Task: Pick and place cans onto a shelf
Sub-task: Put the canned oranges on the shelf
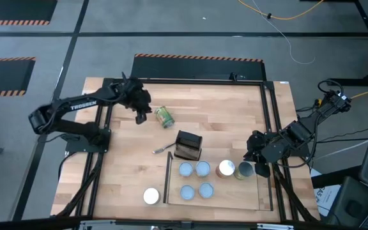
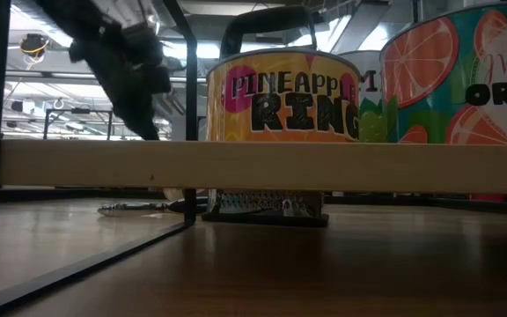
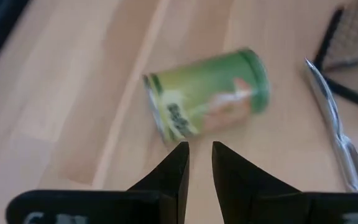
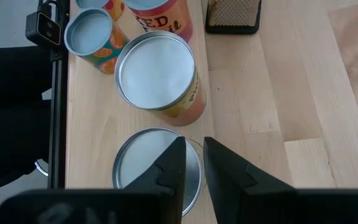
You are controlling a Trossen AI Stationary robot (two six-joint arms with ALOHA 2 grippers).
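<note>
I read the left gripper (image 1: 140,117) over the far-left part of the bench (image 1: 222,115), just beside a green can (image 1: 164,117) lying on its side. From the left wrist view that green can (image 3: 207,93) sits just beyond the fingers (image 3: 174,171), which are close together with only a narrow gap, holding nothing.

The right gripper (image 1: 259,167) hangs at the right end of the shelf (image 1: 260,191), just beside the rightmost can (image 1: 245,170). In the right wrist view its fingers (image 4: 169,168) are nearly together above a silver can top (image 4: 135,163), gripping nothing. Next along, the pineapple can (image 4: 160,78) stands upright, and an orange-label can (image 4: 95,34) stands past it.

On the shelf I count six upright cans: four pale-blue tops (image 1: 195,179) in a square, then two to their right. One white-topped can (image 1: 151,195) stands on the bench just left of the shelf frame.

A black grater (image 1: 188,145) stands mid-bench, a metal utensil (image 1: 163,149) lying beside it.
</note>
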